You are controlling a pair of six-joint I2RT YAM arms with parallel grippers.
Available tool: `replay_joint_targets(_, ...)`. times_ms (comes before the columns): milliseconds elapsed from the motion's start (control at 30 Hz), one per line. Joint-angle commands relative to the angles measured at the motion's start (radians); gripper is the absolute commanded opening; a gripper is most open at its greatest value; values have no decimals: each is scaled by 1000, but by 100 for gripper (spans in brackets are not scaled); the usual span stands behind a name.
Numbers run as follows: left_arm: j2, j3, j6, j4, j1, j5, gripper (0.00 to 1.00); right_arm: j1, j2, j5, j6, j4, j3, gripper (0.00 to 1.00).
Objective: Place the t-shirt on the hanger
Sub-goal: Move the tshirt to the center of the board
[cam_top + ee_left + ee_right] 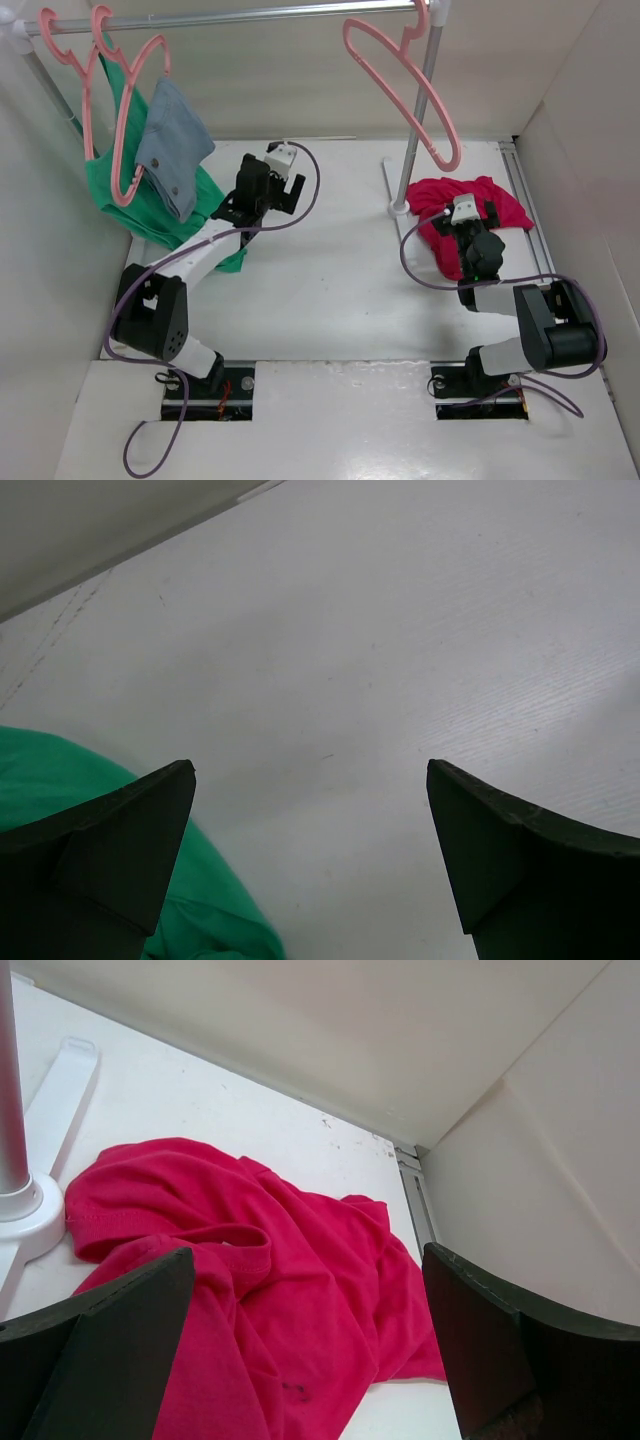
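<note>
The t-shirt (300, 1300) lies crumpled on the table against the foot of the rack post (418, 110), on the side toward the right wall. It looks light, limp and easily bunched, so a pinch on one hemmed edge, ideally collar or shoulder, should lift a single layer. The hanger (450, 165), thin and probably springy, dangles beside the post's top. The right gripper (307, 1255) hovers spread wide over the shirt, holding nothing. The left gripper (308, 765), equally spread and empty, is well away from the post near a green garment (60, 770). No neck label shows. The ribbed band could be collar or sleeve. The hanger's hook is cropped.
</note>
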Motion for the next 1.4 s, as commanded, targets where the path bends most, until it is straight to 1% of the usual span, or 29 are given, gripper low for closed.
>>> replay_joint_targets(0,0,86,-65,-56,10,18,100,-8,-4,-15,-1,36,5,100)
replay_joint_targets(33,0,86,-56,-77,10,50,100,-8,-4,-15,-1,36,5,100)
replay_joint_targets(100,-12,109,-24,-108,62,156,100,-8,-4,-15,-1,36,5,100)
replay_joint_targets(133,-13,121,-23,-128,79,264,100,-8,-4,-15,-1,36,5,100)
replay_joint_targets(167,-23,131,-11,-139,97,318,100,-8,-4,-15,-1,36,5,100)
replay_joint_targets(233,-14,152,-22,-163,122,413,100,-8,-18,-15,-1,0,27,100)
replay_joint_targets(267,-14,161,-22,-173,131,429,100,-8,-38,22,11,-25,38,100)
replay_joint_targets(300,-23,161,-22,-173,131,438,100,-8,-108,86,35,-208,107,100)
replay_joint_targets(333,-32,151,-22,-173,131,438,100,-8,-148,161,107,-343,162,100)
replay_joint_targets(367,-33,138,-11,-173,131,451,100,-8,-177,278,161,-458,216,100)
replay_joint_targets(400,-48,138,-11,-182,131,451,100,-43,-199,299,204,-551,263,100)
replay_joint_targets(433,-60,129,-11,-182,131,451,100,-60,-228,300,251,-709,343,100)
replay_joint_targets(467,-60,115,-29,-182,131,451,100,-75,-237,283,270,-782,377,100)
replay_joint_targets(500,-72,103,-49,-182,131,416,100,-89,-237,251,287,-845,406,100)
replay_joint_targets(533,-91,88,-68,-168,131,394,100,-116,-237,219,298,-955,458,100)
replay_joint_targets(567,-103,71,-82,-156,131,374,100,-133,-213,167,298,-1002,483,100)
replay_joint_targets(600,-114,36,-82,-135,131,365,100,-152,-189,49,298,-1048,510,100)
replay_joint_targets(633,-138,17,-82,-124,131,365,100,-182,-155,-5,298,-1102,546,100)
replay_joint_targets(667,-151,-1,-73,-112,131,356,100,-183,-68,-50,310,-1225,631,100)
replay_joint_targets(700,-163,-36,-73,-99,131,333,100,-183,-20,-87,310,-1289,676,100)
replay_joint_targets(733,-174,-53,-73,-89,131,323,100,-183,27,-160,310,-1349,722,100)
replay_joint_targets(767,-199,-67,-73,-75,131,314,100,-183,111,-191,319,-1433,792,100)
replay_joint_targets(900,-256,-130,-37,-65,131,293,100,-183,239,-246,396,-1527,888,100)
replay_joint_targets(1067,-319,-204,-37,-35,131,282,100,-183,298,-237,445,-1545,897,100)
replay_joint_targets(1100,-338,-222,-37,-21,131,282,100,-183,333,-237,454,-1564,897,100)
replay_joint_targets(1200,-350,-236,-37,-10,131,282,100,-183,397,-282,454,-1582,897,94)
replay_joint_targets(1267,-370,-248,-37,-10,131,282,100,-183,437,-282,475,-1595,897,93)
replay_joint_targets(1300,-370,-259,-37,2,131,282,100,-167,438,-282,476,-1595,888,91)
replay_joint_targets(1367,-379,-273,-37,13,131,282,100,-143,448,-282,503,-1595,888,71)
